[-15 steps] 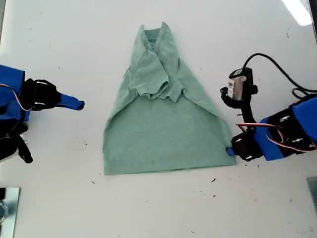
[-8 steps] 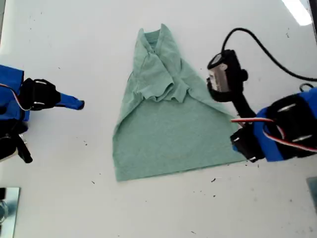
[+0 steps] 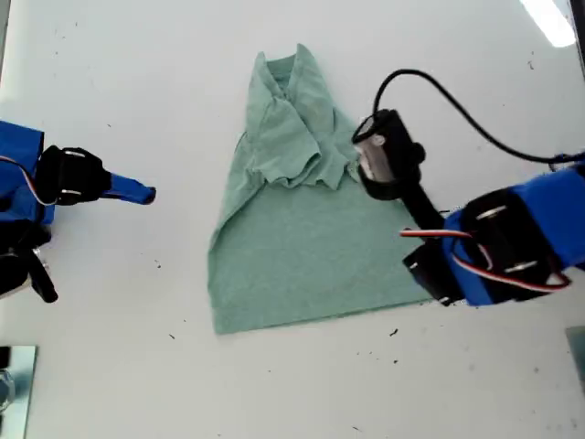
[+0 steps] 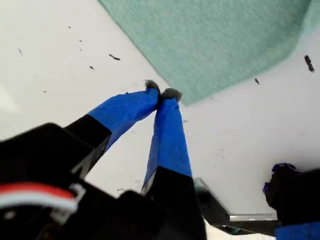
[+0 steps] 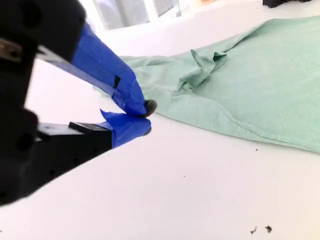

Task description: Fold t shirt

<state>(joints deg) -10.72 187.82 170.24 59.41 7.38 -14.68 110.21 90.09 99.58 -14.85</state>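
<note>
t shirt (image 3: 302, 265) lies flat on the bench (image 3: 137, 73), sleeves (image 3: 292, 151) already turned in over the chest, so the cloth narrows toward the collar (image 3: 279, 69) and is widest at the hem.

My first end effector (image 4: 161, 94) has its tips pressed together with no cloth visible between them. One hem corner (image 4: 192, 95) lies beyond those tips, touching them or not; I cannot tell which. In the exterior view that arm's body covers the same corner, so the wrist view is all I have for it.

My second end effector (image 5: 145, 117) is also pinched together on nothing. It hangs over bare bench with the t shirt ahead of its tips and well apart from them. From there the garment's long axis, collar to hem, runs crosswise to the way the tips point.

I judge the next fold to be hem up toward collar, along that long axis. The first end effector is much the nearer and is already above a hem corner. It would have to part its tips and take the corner before any lift, while the second has open bench to cross first
</note>
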